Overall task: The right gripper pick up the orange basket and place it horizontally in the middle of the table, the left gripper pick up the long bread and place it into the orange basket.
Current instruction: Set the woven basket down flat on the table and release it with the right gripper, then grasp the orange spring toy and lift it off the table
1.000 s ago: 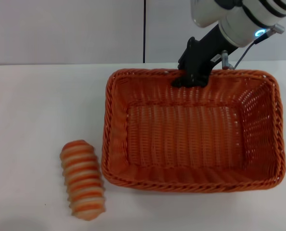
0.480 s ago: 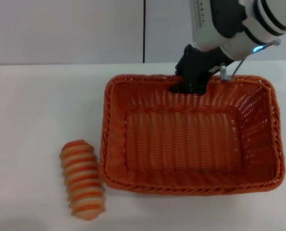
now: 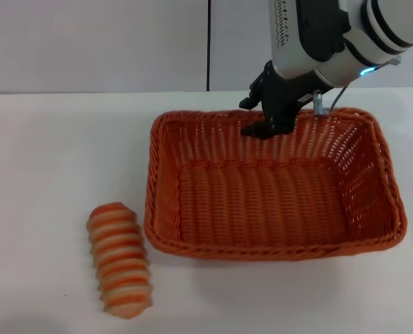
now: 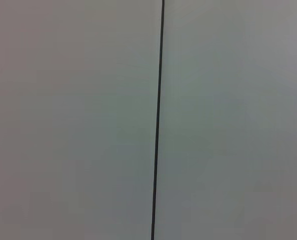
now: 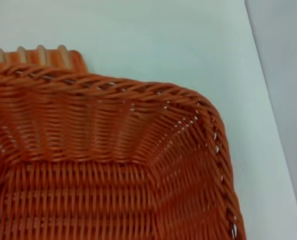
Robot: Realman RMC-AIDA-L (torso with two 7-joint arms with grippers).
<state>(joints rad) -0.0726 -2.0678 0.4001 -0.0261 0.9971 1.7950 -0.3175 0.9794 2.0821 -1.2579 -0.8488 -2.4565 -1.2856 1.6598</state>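
Step in hand: basket placement. Right gripper (image 3: 270, 117) opening around the far rim of the basket (image 3: 276, 240), arm reaching down from the table's (image 3: 46, 153) far right. Basket sits flat, lying lengthwise mid-table. Next: finish letting go, move the arm away. Bread (image 3: 119, 259) near front-left edge, just beside basket. Left gripper unseen.

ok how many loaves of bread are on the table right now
1. The bread lies on the table just outside the basket, at its near left corner. None is inside it.
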